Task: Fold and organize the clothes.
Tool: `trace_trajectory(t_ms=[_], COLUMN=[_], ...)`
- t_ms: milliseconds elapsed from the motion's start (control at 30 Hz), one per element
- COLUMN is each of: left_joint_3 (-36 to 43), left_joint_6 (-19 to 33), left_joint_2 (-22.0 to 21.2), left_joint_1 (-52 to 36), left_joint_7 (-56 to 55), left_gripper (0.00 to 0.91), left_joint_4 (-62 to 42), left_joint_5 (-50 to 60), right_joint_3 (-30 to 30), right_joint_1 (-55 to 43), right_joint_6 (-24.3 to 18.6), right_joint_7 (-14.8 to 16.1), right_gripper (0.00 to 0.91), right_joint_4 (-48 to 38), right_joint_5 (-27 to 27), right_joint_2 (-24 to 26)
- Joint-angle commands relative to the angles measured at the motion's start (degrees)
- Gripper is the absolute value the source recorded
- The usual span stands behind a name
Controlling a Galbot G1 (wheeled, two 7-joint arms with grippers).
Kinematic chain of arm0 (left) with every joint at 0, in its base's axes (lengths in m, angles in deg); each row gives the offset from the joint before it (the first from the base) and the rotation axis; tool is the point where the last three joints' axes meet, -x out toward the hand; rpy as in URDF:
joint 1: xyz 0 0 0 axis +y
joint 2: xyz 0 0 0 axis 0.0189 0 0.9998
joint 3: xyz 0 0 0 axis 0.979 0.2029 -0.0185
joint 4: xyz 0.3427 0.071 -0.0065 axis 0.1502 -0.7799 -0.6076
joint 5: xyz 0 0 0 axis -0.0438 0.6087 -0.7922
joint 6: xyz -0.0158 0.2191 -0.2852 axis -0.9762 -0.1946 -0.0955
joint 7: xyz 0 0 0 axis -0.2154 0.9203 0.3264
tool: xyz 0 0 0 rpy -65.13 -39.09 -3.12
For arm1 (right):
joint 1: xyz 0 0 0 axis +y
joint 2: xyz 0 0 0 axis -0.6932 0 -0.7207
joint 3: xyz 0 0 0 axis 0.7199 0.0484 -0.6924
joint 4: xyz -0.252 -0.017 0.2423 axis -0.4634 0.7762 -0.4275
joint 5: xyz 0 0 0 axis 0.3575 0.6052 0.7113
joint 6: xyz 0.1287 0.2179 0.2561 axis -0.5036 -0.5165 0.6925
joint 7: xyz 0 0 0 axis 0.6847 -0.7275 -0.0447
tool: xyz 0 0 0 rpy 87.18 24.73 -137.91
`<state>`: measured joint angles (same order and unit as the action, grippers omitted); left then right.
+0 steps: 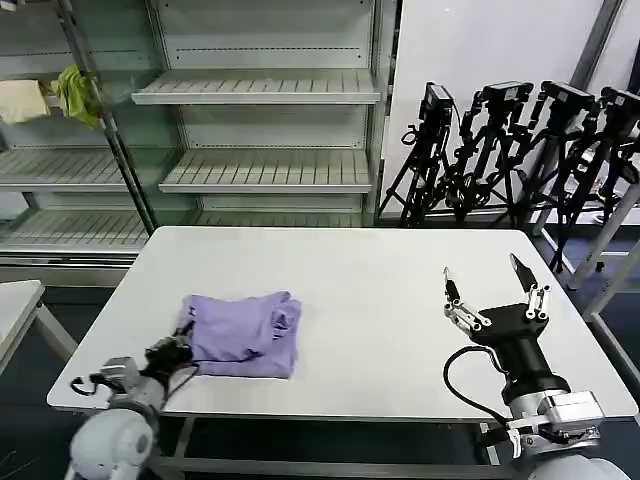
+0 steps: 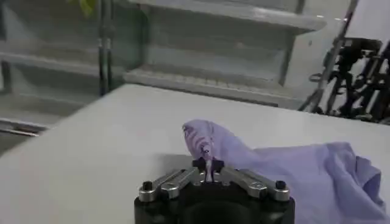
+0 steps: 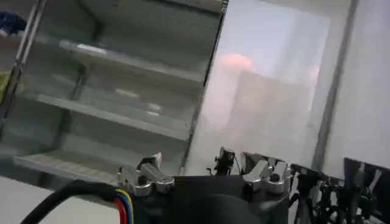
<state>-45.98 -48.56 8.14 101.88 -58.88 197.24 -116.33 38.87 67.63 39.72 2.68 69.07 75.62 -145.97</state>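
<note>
Left claw [image 1: 178,352], lower left of the head view at the near table [image 1: 380,300] edge, fingers pinched together on a raised corner of the lavender T-shirt [image 1: 243,333]; the left wrist view shows that peak of fabric caught at the fingertips. T-shirt: bunched and partly folded, lower left of centre on the table, long axis running left to right, lying directly right of the left claw, the nearer arm by far. Right claw [image 1: 497,294]: lower right, well apart from the shirt, fingers spread wide and pointing up, holding nothing.

Probably a lab, bare shelving [image 1: 265,130], camera tripods [image 1: 520,150]
</note>
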Motion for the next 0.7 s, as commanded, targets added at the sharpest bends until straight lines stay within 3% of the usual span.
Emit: trace_trajectory(t_ms=[33, 367, 500, 700], left_joint_3=[-8.72, -10.33, -7.77, -3.16], left_joint_6=[-0.38, -1.70, -2.58, -2.65], left_joint_2=[15.05, 26.34, 26.74, 22.80], left_joint_1=[-0.90, -3.99, -5.72, -5.75], left_joint_7=[-0.26, -0.93, -1.45, -1.66], left_gripper=[0.010, 0.010, 0.010, 0.010], left_joint_4=[-0.11, 4.02, 7.91, 13.07], left_joint_5=[-6.61, -10.66, -10.82, -9.56], right_joint_3=[-0.13, -1.19, -1.66, -1.99], right_joint_1=[-0.28, 0.36, 0.75, 1.37], right_joint_6=[0.06, -0.20, -0.36, -0.46], right_joint_7=[0.08, -0.10, -0.28, -0.31], right_gripper=[0.907, 0.907, 0.907, 0.907], right_joint_4=[2.81, 2.81, 2.81, 2.81], right_joint_5=[0.00, -0.02, -0.13, -0.59], right_joint_2=[0.06, -0.18, -0.49, -0.93])
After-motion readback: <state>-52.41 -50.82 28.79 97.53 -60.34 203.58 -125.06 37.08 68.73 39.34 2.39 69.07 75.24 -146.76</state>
